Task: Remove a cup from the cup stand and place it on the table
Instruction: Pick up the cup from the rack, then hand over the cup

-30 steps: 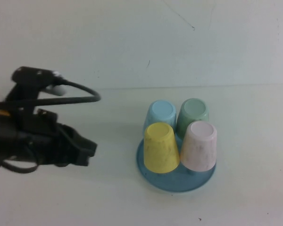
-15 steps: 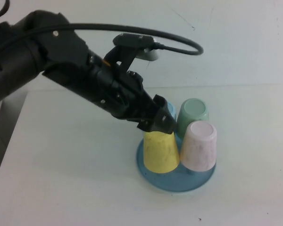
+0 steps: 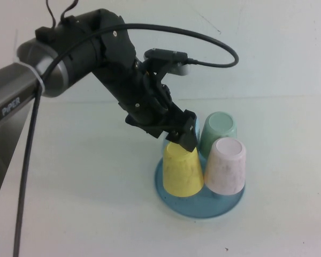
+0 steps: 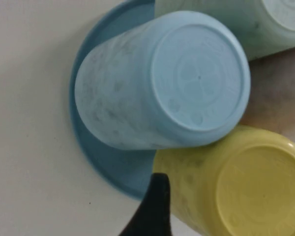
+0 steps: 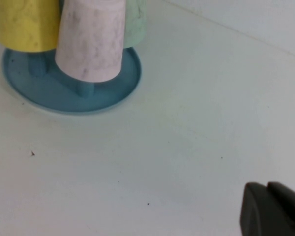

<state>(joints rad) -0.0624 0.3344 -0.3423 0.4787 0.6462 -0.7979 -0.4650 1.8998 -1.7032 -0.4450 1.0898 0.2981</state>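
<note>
left pincer [image 3: 186, 140], grip unclear, over yellow cup [image 3: 182, 168]; pink cup [image 3: 225, 165] crowds beside.

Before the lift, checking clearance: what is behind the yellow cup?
Behind the yellow cup stands the light blue cup, mostly hidden in the high view by the left gripper above them. The right gripper is parked away from the stand.
</note>
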